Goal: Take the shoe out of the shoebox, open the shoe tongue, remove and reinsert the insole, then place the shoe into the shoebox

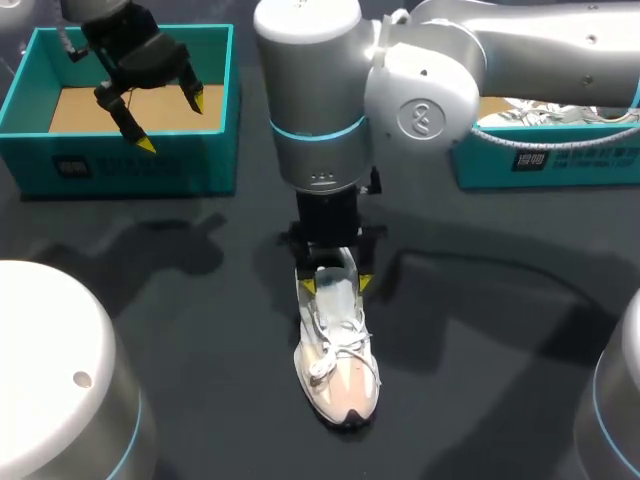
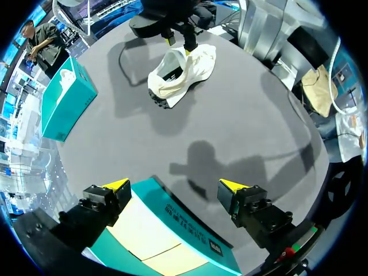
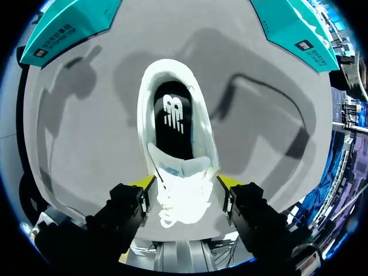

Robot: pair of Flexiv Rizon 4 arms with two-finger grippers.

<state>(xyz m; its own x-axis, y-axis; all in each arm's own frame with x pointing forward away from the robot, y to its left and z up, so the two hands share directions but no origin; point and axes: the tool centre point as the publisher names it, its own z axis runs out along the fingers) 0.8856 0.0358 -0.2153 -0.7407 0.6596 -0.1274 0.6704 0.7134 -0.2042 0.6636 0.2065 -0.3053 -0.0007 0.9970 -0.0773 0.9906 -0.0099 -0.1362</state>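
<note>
A white and cream shoe (image 1: 337, 355) lies on the dark table, toe toward the front edge. My right gripper (image 1: 337, 285) stands straight down over its collar. In the right wrist view that gripper (image 3: 185, 183) is partly open and closing above the shoe (image 3: 201, 115), a yellow tip on each side. The tongue (image 3: 175, 168) and white laces (image 3: 181, 204) lie between the tips. The black insole (image 3: 172, 121) sits inside the shoe. My left gripper (image 1: 172, 122) hangs open and empty over the teal shoebox (image 1: 120, 165), which is bare inside. The left wrist view shows the shoe (image 2: 181, 72) far ahead.
A second teal box (image 1: 540, 160) stands at the back right, under my right arm. The two round white arm bases (image 1: 50, 370) (image 1: 612, 400) fill the front corners. Dark tabletop surrounds the shoe.
</note>
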